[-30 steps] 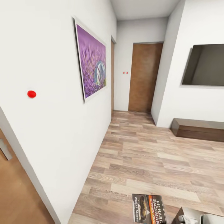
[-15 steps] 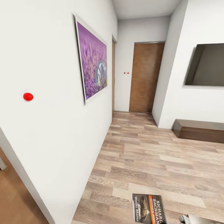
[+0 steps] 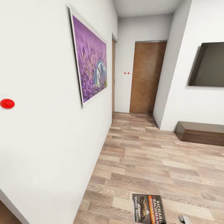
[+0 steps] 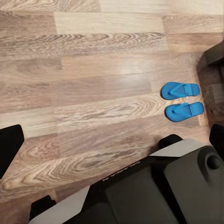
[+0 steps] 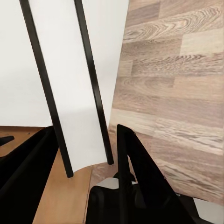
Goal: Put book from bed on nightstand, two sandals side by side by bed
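The book [image 3: 148,208] shows low in the head view, over the floor [image 3: 149,155] beside the right claw [image 3: 184,220]; whether that claw grips it I cannot tell. The left claw [image 4: 112,140] is spread and empty, and the sandals [image 4: 180,90] lie side by side on the floor. The wall [image 3: 46,140] is very near, so a turn may knock the book loose

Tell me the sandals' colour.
Bright blue; the sandals show best in the left wrist view, on the wood floor.
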Robot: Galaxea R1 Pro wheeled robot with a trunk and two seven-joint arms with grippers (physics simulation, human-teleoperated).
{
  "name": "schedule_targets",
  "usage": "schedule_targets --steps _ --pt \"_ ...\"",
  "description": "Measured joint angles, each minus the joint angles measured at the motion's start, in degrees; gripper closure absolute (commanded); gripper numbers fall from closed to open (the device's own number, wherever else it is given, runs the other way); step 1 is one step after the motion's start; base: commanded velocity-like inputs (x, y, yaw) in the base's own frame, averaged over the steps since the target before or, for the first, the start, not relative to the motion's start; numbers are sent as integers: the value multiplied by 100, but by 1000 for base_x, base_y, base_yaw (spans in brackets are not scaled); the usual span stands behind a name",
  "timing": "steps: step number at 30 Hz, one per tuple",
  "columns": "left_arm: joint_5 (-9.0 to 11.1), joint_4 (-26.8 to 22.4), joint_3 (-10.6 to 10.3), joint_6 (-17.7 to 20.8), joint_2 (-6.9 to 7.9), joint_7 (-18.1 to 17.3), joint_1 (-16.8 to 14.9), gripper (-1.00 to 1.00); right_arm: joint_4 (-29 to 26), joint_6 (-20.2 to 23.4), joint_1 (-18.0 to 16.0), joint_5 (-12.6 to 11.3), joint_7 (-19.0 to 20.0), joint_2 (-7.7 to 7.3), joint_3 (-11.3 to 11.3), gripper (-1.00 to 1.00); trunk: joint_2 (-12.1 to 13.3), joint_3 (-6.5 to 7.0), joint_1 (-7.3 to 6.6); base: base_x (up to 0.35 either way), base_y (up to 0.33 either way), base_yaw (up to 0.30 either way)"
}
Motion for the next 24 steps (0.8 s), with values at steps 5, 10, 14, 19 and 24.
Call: schedule_targets --steps 5,10,14,19,24 --pt "-2 0 1 -5 0 0 0 -100 -2 0 -2 -4 0 0 -14 100 1 0 2 162 0 0" --pt "-2 0 1 -8 0 0 0 -100 -5 0 -1 -5 3 0 -16 100 1 0 3 22 0 0" --pt "-2 1 1 -9 0 0 0 -100 -7 -1 -2 -5 8 0 -15 100 1 1 3 3 0 -59" --pt "-2 1 1 -9 0 0 0 -100 -6 -1 -2 -5 9 0 -14 100 1 1 3 2 1 -195" --pt "-2 0 1 -4 0 0 0 -100 -6 0 -2 -4 8 0 -12 100 0 0 2 122 125 -51"
